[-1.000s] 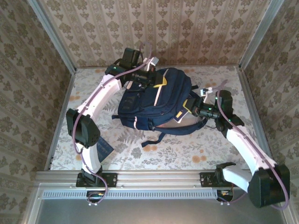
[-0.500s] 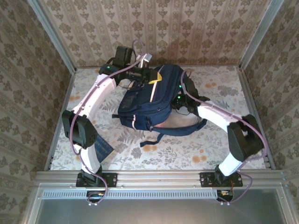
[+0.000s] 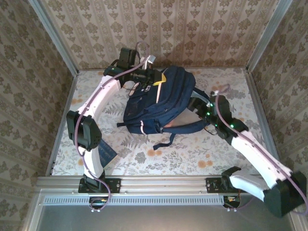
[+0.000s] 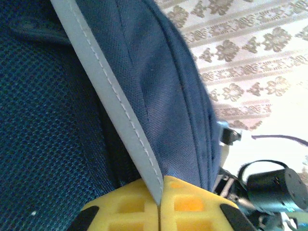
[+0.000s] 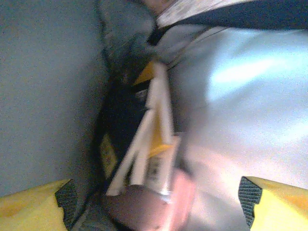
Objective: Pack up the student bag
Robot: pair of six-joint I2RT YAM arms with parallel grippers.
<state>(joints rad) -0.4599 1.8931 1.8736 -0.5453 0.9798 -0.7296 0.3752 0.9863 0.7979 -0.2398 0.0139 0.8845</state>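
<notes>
The student bag (image 3: 159,98), navy with pale trim, lies on the table's middle with its mouth facing right. At the bag's far top, my left gripper (image 3: 153,80) pinches it. In the left wrist view its yellow fingers (image 4: 192,204) meet on the pale trim stripe (image 4: 113,103) of the student bag (image 4: 159,82). My right gripper (image 3: 196,103) hovers at the bag's right-hand opening. The right wrist view is blurred: the gripper (image 5: 156,192) stands open, and beyond it white-edged books (image 5: 149,139) stand inside the bag's grey lining (image 5: 240,96).
A thin blue book (image 3: 107,154) lies on the table beside the left arm's base. A loose dark strap (image 3: 163,140) trails toward the near side. Patterned walls close in left, right and behind; a metal rail (image 3: 159,183) runs along the near edge.
My right gripper reached into the bag's mouth, opened, and has drawn back to the right. The bag's top has shifted slightly right. The left gripper keeps its hold.
</notes>
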